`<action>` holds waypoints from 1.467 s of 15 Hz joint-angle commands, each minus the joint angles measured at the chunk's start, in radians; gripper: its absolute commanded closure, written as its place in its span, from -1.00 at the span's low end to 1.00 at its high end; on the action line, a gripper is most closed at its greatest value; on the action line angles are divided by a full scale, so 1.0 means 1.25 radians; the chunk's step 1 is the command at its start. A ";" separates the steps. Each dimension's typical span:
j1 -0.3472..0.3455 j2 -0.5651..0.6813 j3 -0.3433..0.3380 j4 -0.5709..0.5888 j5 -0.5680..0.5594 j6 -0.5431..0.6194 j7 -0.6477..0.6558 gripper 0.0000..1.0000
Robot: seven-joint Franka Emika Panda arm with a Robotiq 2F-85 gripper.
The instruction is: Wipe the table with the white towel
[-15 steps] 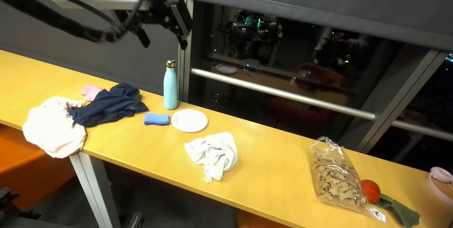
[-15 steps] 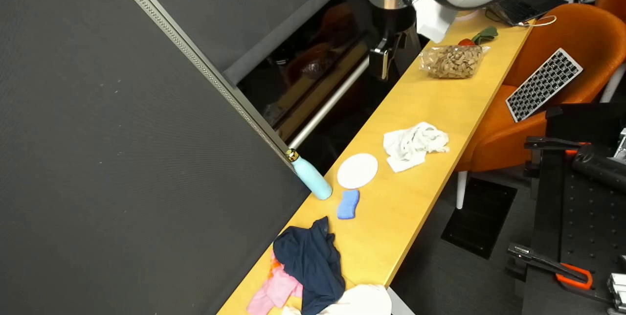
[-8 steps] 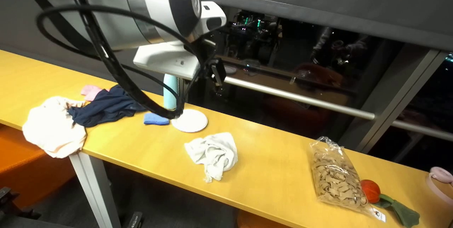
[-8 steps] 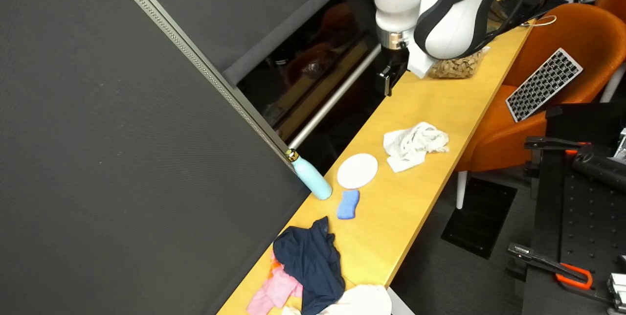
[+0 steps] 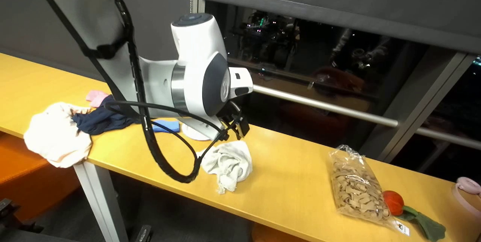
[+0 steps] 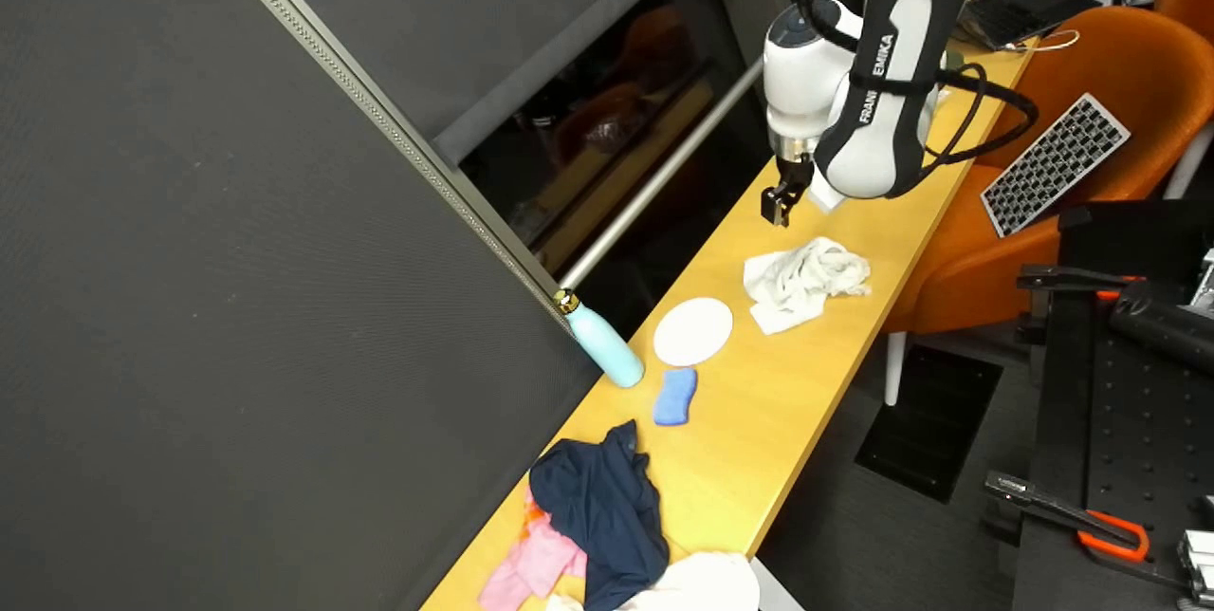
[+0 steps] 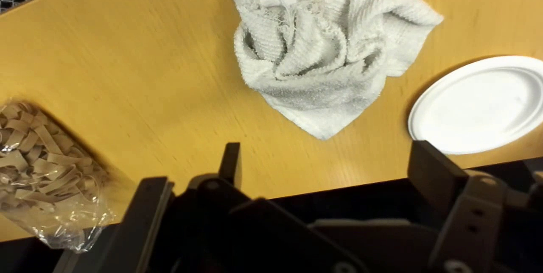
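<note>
I've got the end effector [image 7: 326,154] spread wide, gripping nothing, near the long edge of the table [image 5: 293,182] by the window [image 5: 308,76]; the white towel [image 7: 309,78] lies crumpled between both long edges.

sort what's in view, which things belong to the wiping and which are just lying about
For the job:
towel
table
gripper

Just lying about:
bottle
plate
sponge
bag of brown strips
navy cloth
pink cloth
cream cloth
round red thing
keyboard
laptop
</note>
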 commanded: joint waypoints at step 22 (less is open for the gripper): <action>0.094 0.536 -0.077 0.481 0.452 0.057 -0.047 -0.01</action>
